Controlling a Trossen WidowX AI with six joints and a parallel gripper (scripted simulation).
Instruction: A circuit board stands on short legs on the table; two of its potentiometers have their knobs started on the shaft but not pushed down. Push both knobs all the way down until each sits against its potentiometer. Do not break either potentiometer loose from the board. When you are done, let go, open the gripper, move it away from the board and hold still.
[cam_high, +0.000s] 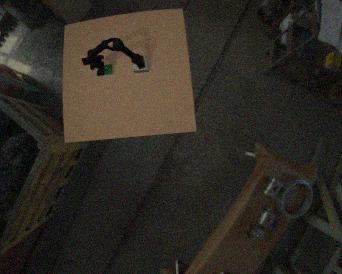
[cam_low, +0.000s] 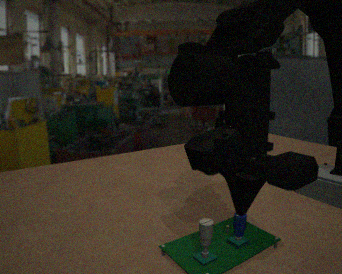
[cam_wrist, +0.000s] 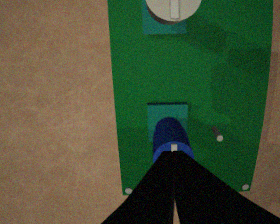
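A green circuit board (cam_low: 222, 252) (cam_wrist: 219, 66) (cam_high: 108, 69) stands on short legs on the tan table (cam_low: 100, 210) (cam_high: 130, 100). A blue knob (cam_low: 240, 225) (cam_wrist: 169, 136) sits on the potentiometer nearer my arm. A grey-white knob (cam_low: 205, 234) sits on the other potentiometer, standing tall on its shaft. My gripper (cam_low: 243, 212) (cam_wrist: 171, 160) is shut with nothing between its fingers. Its closed fingertips rest on top of the blue knob, straight above it. In the top view the gripper (cam_high: 98, 67) covers part of the board.
The arm's white base (cam_high: 141, 65) (cam_low: 325, 182) stands on the table beside the board. A wooden bench with loose parts (cam_high: 270, 210) lies far off on the floor. Factory machines fill the background.
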